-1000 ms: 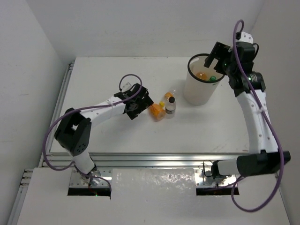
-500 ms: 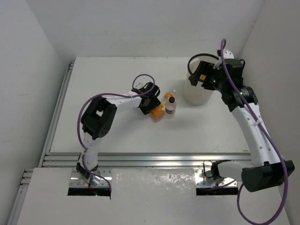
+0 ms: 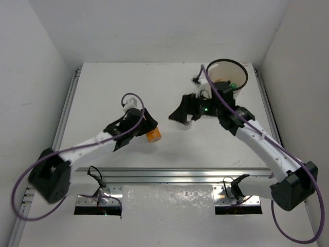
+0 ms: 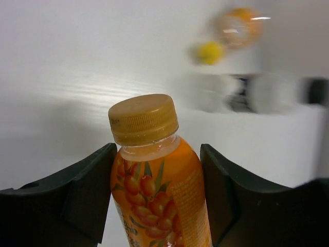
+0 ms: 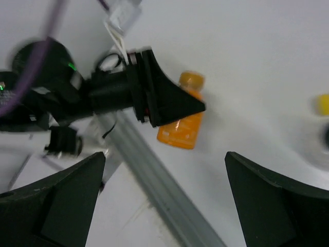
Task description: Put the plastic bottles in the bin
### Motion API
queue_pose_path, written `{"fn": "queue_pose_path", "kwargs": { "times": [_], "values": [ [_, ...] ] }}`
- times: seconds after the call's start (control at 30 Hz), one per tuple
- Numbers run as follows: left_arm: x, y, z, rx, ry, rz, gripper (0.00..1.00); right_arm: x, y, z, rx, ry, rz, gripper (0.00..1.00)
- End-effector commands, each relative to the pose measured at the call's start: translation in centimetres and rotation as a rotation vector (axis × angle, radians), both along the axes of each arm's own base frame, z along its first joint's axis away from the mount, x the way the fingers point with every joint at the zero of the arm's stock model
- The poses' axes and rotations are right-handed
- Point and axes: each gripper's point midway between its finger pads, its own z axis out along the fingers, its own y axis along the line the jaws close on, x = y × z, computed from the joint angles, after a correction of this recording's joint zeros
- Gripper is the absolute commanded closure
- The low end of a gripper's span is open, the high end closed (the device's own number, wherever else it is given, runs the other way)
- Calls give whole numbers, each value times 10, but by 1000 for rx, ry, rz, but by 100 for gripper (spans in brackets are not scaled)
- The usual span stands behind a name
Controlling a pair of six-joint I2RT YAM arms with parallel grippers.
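Note:
My left gripper (image 3: pixel 146 128) is shut on an orange plastic bottle (image 3: pixel 152 135) with a gold cap, left of the table's centre. In the left wrist view the bottle (image 4: pixel 154 190) fills the gap, and both black fingers (image 4: pixel 87 190) press its sides. My right gripper (image 3: pixel 180 115) hangs wide open over the middle of the table, holding nothing. Its wrist view looks between the fingertips (image 5: pixel 164 157) at the held bottle (image 5: pixel 182 128). The white bin (image 3: pixel 241 67) stands at the back right with an orange bottle (image 3: pixel 221 82) and a green one (image 3: pixel 233 86) inside.
A pale bottle (image 3: pixel 187 123) pokes out under the right gripper; others there are hidden. Blurred bottle shapes (image 4: pixel 239 28) show far off in the left wrist view. An aluminium rail (image 3: pixel 164 175) runs along the table's near edge. White walls close in on both sides.
The left gripper closed on the orange bottle and drew it toward the near left. The right arm swung from above the bin down and left to the table's middle.

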Motion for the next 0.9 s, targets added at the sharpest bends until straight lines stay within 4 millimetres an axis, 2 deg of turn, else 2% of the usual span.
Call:
{"fn": "queue_pose_path", "kwargs": {
  "times": [0.0,0.03,0.07,0.1,0.2,0.27,0.37,0.5,0.57,0.6,0.67,0.7,0.73,0.77,0.8,0.83,0.87],
  "values": [
    [4,-34,136,-219,-529,-258,100,-30,49,12,168,-49,220,1],
    [-10,-38,138,-245,-556,-326,100,-38,54,0,189,-30,255,1],
    [-14,-40,158,-284,-629,-347,100,-47,66,11,251,-61,312,1],
    [-25,-40,178,-321,-690,-381,100,-48,71,8,263,-60,324,1],
    [-46,-47,210,-402,-793,-471,100,-60,89,7,273,-61,381,1],
    [-54,-49,221,-448,-826,-503,100,-66,100,5,273,-65,413,1],
    [-62,-54,232,-508,-844,-534,100,-66,108,10,287,-86,413,1],
    [-62,-61,228,-557,-813,-550,100,-55,105,17,309,-145,340,3],
    [-63,-62,226,-568,-811,-554,100,-51,104,20,309,-152,311,12],
    [-63,-63,226,-577,-805,-556,100,-48,103,20,309,-158,300,23],
    [-62,-65,225,-576,-797,-557,72,-45,102,19,307,-169,272,78],
    [-58,-63,231,-572,-803,-537,51,-42,99,18,301,-173,248,95],
    [-54,-61,223,-546,-759,-506,12,-38,96,13,271,-173,220,100],
    [-46,-55,222,-516,-739,-457,2,-36,91,16,252,-187,198,100],
    [-29,-39,215,-419,-676,-334,0,-29,86,23,212,-239,169,100],
    [-22,-28,212,-365,-641,-266,0,-21,78,23,171,-253,116,100],
    [-15,-13,212,-305,-612,-184,0,-5,57,14,75,-236,-20,100]
  ]
}}
